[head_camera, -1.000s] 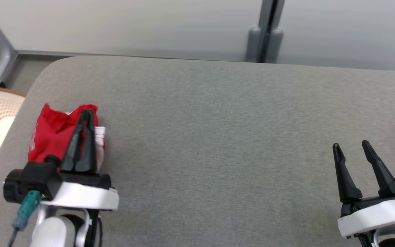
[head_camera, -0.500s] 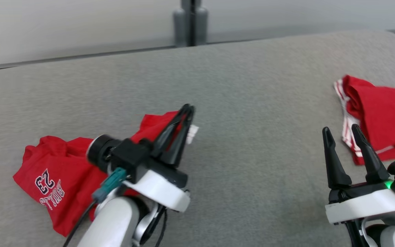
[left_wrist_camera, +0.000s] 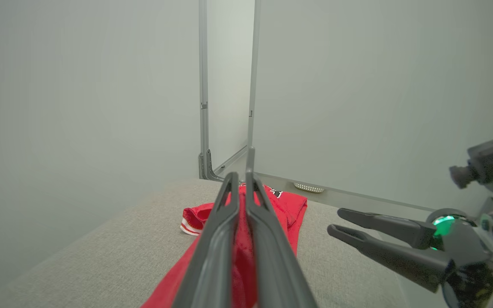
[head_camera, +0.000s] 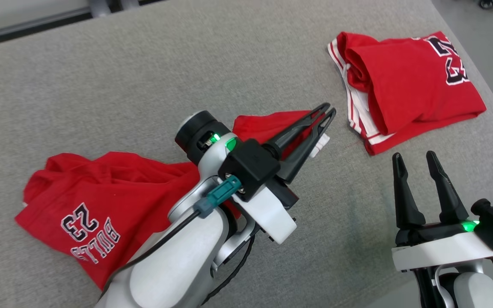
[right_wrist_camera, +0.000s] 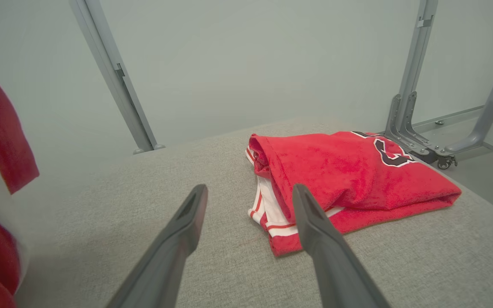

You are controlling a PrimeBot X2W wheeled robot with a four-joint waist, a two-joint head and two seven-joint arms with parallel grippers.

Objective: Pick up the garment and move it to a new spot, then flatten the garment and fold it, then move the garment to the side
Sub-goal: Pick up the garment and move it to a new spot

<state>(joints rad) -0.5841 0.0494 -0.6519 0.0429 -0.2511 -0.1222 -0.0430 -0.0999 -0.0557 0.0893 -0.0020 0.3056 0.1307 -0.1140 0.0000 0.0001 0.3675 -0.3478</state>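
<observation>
The garment [head_camera: 114, 188] is a red jersey with "BULLS 23" printed on it. It lies crumpled on the grey padded surface [head_camera: 144, 77] at the lower left. One edge is drawn up and to the right into my left gripper [head_camera: 327, 112], which is shut on it. In the left wrist view red cloth [left_wrist_camera: 239, 256] runs between the closed fingers of the left gripper [left_wrist_camera: 240, 176]. My right gripper [head_camera: 413, 157] is open and holds nothing at the lower right, a little to the right of the left fingertips. In the right wrist view the right gripper [right_wrist_camera: 248, 192] hangs well above the surface.
A second red garment [head_camera: 413, 85], folded, with white-striped trim, lies at the far right near the surface's right edge; the right wrist view shows this folded garment [right_wrist_camera: 349, 171] just beyond my right fingers. Floor [head_camera: 486, 34] drops off to the right. Grey wall panels and metal posts [right_wrist_camera: 409, 85] stand behind.
The head camera has swung right and down, bringing the folded garment into view. My left gripper, still shut, has carried the jersey's edge to the right, and the cloth now trails behind it.
</observation>
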